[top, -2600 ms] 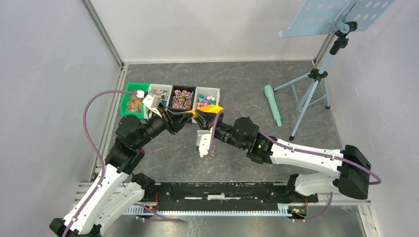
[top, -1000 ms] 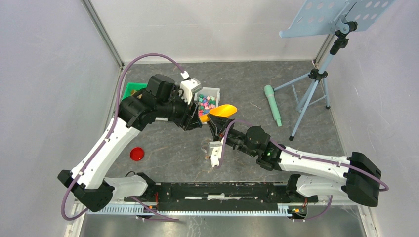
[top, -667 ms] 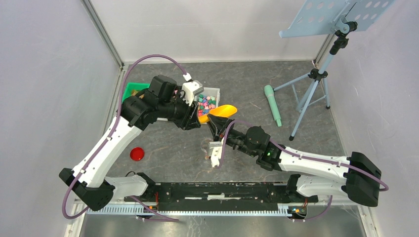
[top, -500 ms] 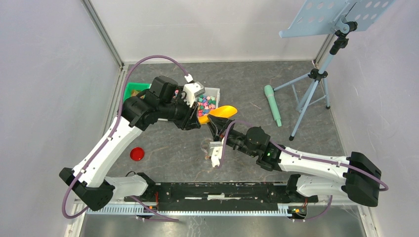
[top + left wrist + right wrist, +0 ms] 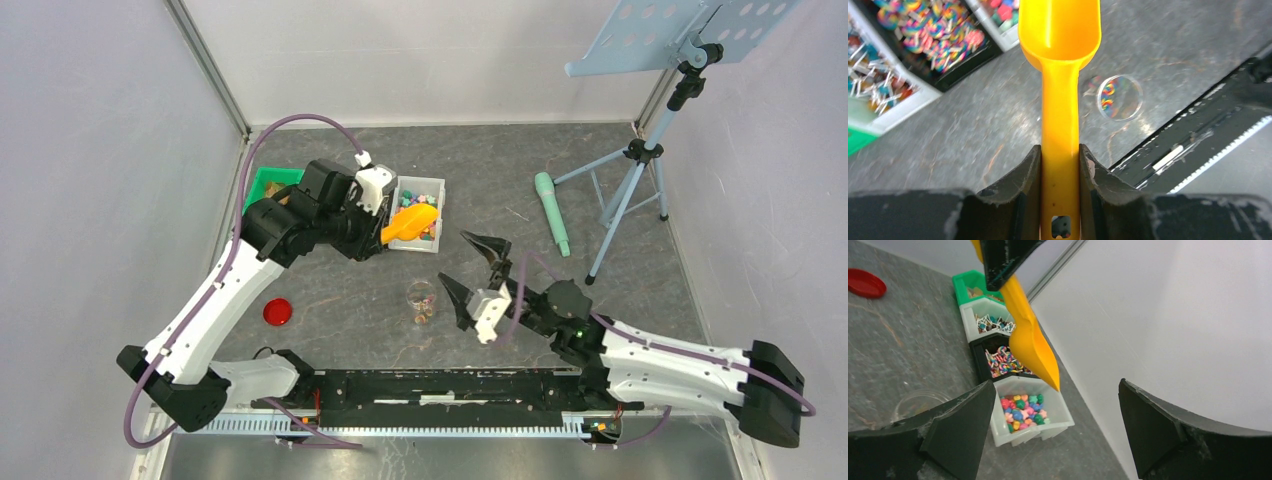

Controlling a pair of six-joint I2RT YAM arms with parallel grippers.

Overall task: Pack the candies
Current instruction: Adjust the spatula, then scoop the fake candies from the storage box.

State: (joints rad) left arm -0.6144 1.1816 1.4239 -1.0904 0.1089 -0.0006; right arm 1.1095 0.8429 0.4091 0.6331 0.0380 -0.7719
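Note:
My left gripper [image 5: 1060,152] is shut on the handle of the orange scoop [image 5: 1060,75], whose bowl hangs over the bins [image 5: 408,222]. The candies [image 5: 1023,410] lie in a white bin [image 5: 433,190] at the right end of the row, just beyond the scoop's tip [image 5: 1030,347]. A few more candies sit in the clear jar [image 5: 422,298], which the left wrist view shows from above [image 5: 1119,97]. Right of the jar, my right gripper [image 5: 452,257] stands wide open and holds nothing [image 5: 1057,385].
A black bin of swirled sweets [image 5: 1003,360], a white bin of sticks [image 5: 988,320] and a green bin [image 5: 268,180] stand in the row. A red lid [image 5: 278,311] lies at the front left. A teal microphone [image 5: 551,210] and a stand's tripod [image 5: 625,190] are at the right.

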